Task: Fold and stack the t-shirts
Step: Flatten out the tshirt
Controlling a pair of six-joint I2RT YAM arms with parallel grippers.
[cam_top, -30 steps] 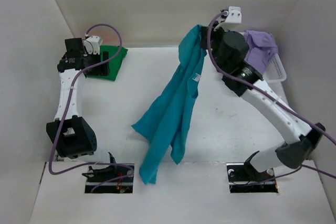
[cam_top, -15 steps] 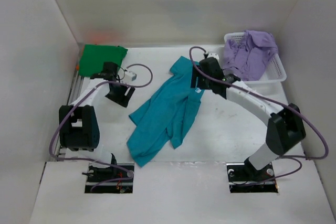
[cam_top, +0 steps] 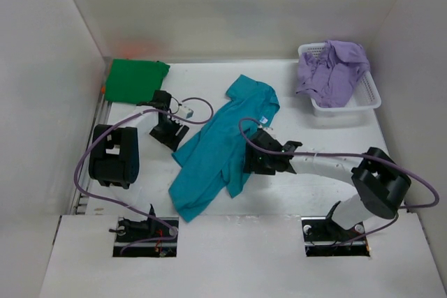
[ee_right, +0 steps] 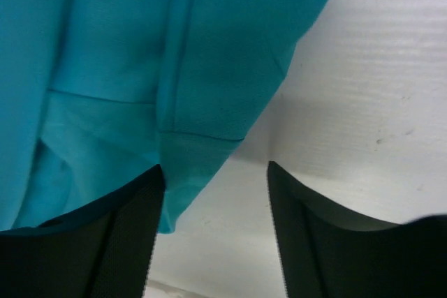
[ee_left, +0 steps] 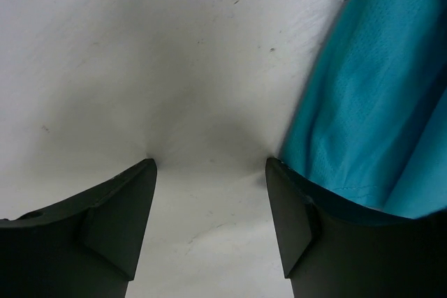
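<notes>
Teal t-shirt [cam_top: 222, 146] lies rumpled in the middle of the table [cam_top: 328, 130], cut off in both wrist views, with the left tool [ee_left: 209, 165] and right tool [ee_right: 213, 169] gaping wide at its edges and gripping nothing, the green t-shirt [cam_top: 134, 80] folded far-left and the lavender t-shirt [cam_top: 328, 68] heaped in the basket [cam_top: 349, 106].

White table [cam_top: 314, 113] here, evenly lit, lightly scuffed; plain pale walls [cam_top: 230, 12] rise off its left, far and right edges, white ledge [cam_top: 237, 263] with two square cut-outs [cam_top: 335, 239] along its near edge.
</notes>
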